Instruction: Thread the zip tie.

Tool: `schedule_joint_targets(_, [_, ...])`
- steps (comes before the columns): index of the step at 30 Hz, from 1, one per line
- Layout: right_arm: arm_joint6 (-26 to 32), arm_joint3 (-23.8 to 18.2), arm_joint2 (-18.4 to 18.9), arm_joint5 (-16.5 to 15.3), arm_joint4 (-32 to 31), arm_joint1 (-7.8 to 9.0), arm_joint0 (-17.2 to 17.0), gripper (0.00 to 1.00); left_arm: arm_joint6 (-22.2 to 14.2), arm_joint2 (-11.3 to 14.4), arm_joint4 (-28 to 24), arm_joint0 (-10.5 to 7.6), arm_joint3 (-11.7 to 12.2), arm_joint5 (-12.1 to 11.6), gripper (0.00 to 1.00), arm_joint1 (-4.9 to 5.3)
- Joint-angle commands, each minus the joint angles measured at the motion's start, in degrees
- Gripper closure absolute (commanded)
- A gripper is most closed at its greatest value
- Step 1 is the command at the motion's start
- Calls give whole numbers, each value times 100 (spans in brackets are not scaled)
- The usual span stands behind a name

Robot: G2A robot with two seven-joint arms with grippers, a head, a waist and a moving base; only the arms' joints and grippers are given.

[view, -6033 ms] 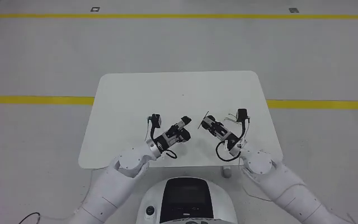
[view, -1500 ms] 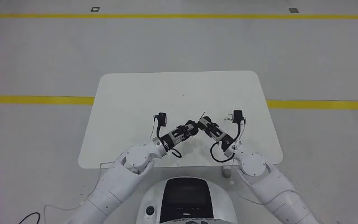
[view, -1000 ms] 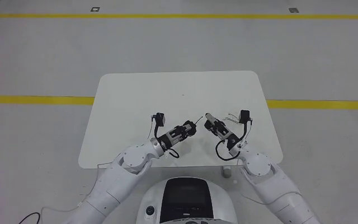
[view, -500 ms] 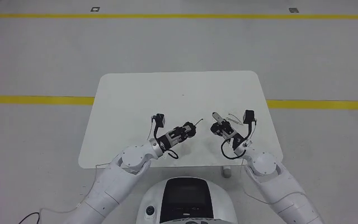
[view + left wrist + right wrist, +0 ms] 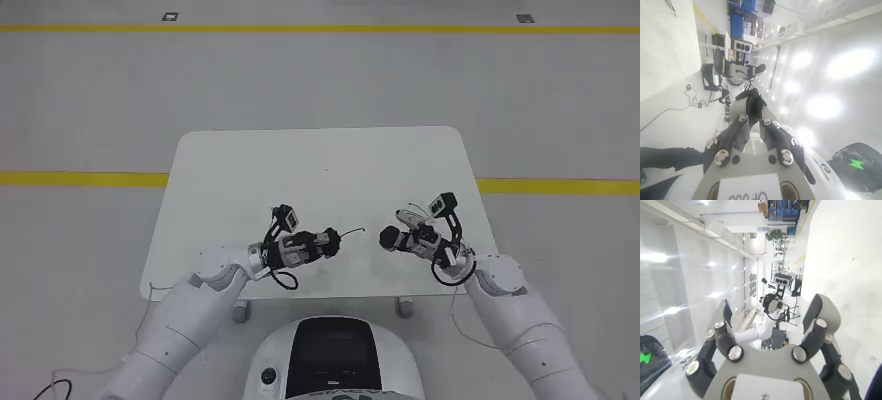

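Thin black plastic zip tie (image 5: pixel 351 234) is held up over the white rounded table (image 5: pixel 320 160), a bit toward the table's 6 o'clock edge, with its free tail sticking out to 3 o'clock. The left gripper (image 5: pixel 753 103) sits at the tie's 9 o'clock end, jaws pinched down tight on a bunched black part of the strap. I can't tell from my feeds whether the tail is through the head yet. The right gripper (image 5: pixel 771 304) is at 3 o'clock of the tail tip, near it but apart, with a clear gap between. Its jaws are spread wide with nothing in them. My read is that the tie hangs on one pinch only, and that's the weak spot. The tail is thin and springy, so if I bring the right jaws in off its line they could miss it or bend it away from the head. A nudge against it could also swivel the strap in the left pinch, or pop it loose onto the table. With the two grippers facing each other this near, a careless approach risks fingers knocking together.
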Motion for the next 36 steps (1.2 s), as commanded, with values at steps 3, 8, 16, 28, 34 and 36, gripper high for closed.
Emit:
schedule_joint_targets(3, [-111,-5,-1,0,-4,1,-3,0,-58,-34,78,-32,5,-220,100,11])
schedule_joint_targets(8, [-116,-30,-19,30,97,-8,-20,0,-145,59,-339,-10,5,29,100,-17])
schedule_joint_targets(16, [1555,794,-205,37,1206,-77,273,0,-887,299,-723,-219,402,200,100,-49])
schedule_joint_targets(28, [1715,955,-226,28,1258,-86,352,0,-970,338,-834,-246,453,126,100,-62])
schedule_joint_targets(34, [1715,955,-226,28,1258,-86,352,0,-970,338,-834,-246,453,126,100,-62])
schedule_joint_targets(36, [1715,955,-226,28,1258,-86,352,0,-970,338,-834,-246,453,126,100,-62])
